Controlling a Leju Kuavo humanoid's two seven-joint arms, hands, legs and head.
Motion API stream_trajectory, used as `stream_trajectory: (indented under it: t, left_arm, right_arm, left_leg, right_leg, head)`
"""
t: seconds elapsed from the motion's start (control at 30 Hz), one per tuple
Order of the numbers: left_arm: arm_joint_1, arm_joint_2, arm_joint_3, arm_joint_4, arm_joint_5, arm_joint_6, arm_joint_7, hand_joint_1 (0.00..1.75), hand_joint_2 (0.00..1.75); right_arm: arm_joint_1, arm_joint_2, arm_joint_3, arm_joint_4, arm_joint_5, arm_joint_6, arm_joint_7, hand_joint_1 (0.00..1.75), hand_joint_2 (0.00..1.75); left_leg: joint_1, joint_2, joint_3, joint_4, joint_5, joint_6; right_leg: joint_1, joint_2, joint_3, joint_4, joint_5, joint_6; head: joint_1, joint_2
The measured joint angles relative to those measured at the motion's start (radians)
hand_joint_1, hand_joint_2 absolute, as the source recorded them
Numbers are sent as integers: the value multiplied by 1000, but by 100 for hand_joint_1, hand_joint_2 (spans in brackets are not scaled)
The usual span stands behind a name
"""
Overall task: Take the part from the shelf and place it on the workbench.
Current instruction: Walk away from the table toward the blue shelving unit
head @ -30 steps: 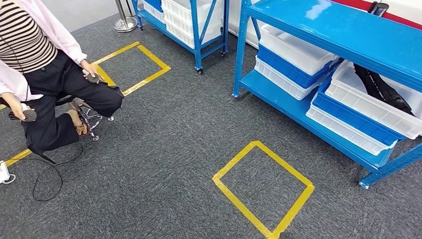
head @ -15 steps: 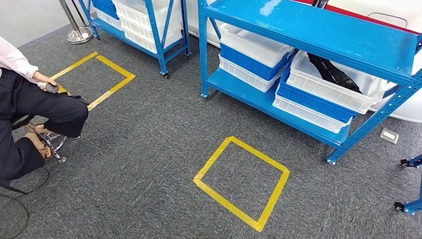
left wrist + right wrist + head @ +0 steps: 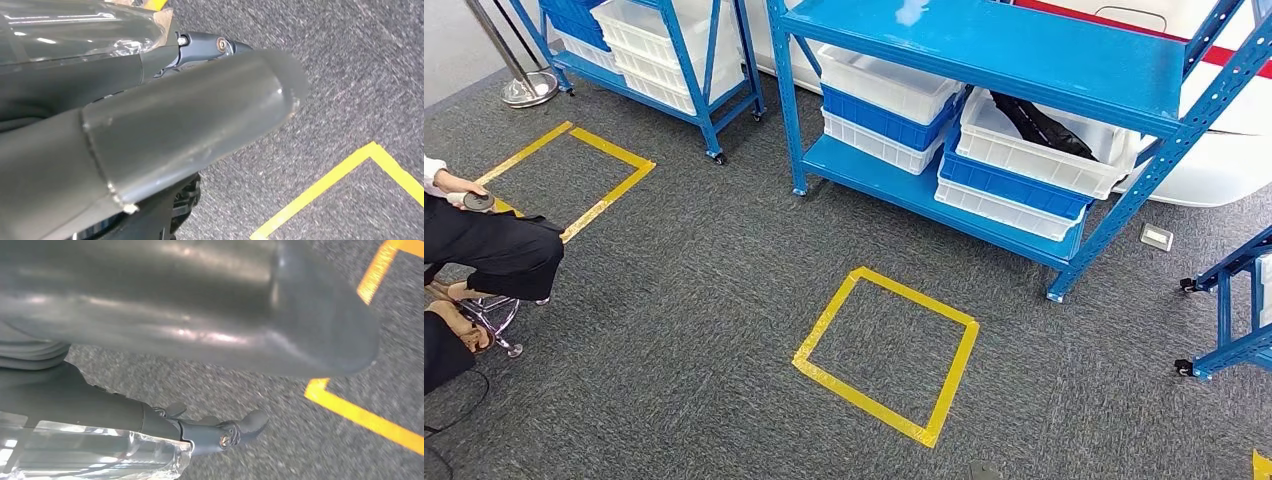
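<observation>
A black part point(image 3: 1036, 125) lies in a white bin point(image 3: 1044, 165) on the lower level of the blue shelf point(image 3: 984, 45), in the upper middle of the head view. More white and blue bins are stacked beside it. My left hand point(image 3: 150, 125) hangs over the grey carpet, its thick thumb and a dark finger point(image 3: 215, 47) holding nothing. My right hand point(image 3: 200, 315) also hangs over the carpet, with a dark finger point(image 3: 235, 430) stretched out and nothing in it.
A yellow tape square point(image 3: 886, 352) marks the carpet in front of the shelf. A seated person point(image 3: 484, 250) is at the left edge. A second blue rack point(image 3: 664, 60) stands at the back left, another rack point(image 3: 1234, 310) on castors at the right.
The whole picture has shifted left: the camera has turned to the right. The shelf with the black part now sits near the middle and the person is at the left edge.
</observation>
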Motion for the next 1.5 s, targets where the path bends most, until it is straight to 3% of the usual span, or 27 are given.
stream_trajectory:
  t: [0.27,0.5,1.27,1.4,1.5]
  left_arm:
    - [-11,1,7,-1,0,-2,0,0,0]
    - [-12,2,9,-1,0,-2,0,0,0]
    - [-29,8,4,-4,-6,-14,-37,0,0]
    - [-29,12,4,-4,-6,-17,-43,0,0]
    - [-30,12,4,-4,-2,-20,-50,0,0]
  right_arm:
    - [-11,-9,-11,0,-3,-2,-11,0,0]
    - [-12,-12,-12,0,-3,-2,-11,0,0]
    - [10,-54,-80,0,-52,-17,-51,0,0]
    - [10,-54,-83,0,-52,-17,-52,0,0]
    - [10,-54,-86,0,-54,-17,-54,0,0]
  left_leg:
    - [7,-2,0,-7,8,-16]
    - [6,-2,0,-7,9,-23]
    - [-3,-3,-1,-6,9,-23]
    - [-4,-4,-7,3,5,-13]
    - [-1,-4,0,-17,15,-3]
  right_leg:
    - [11,0,-3,1,2,-12]
    - [14,-1,-5,1,2,-12]
    - [7,-1,-7,1,4,-14]
    - [-4,-2,-4,0,7,-9]
    - [2,-2,-8,0,7,-3]
  head:
    - [0,0]
    - [0,0]
    - [0,0]
    - [0,0]
    - [0,0]
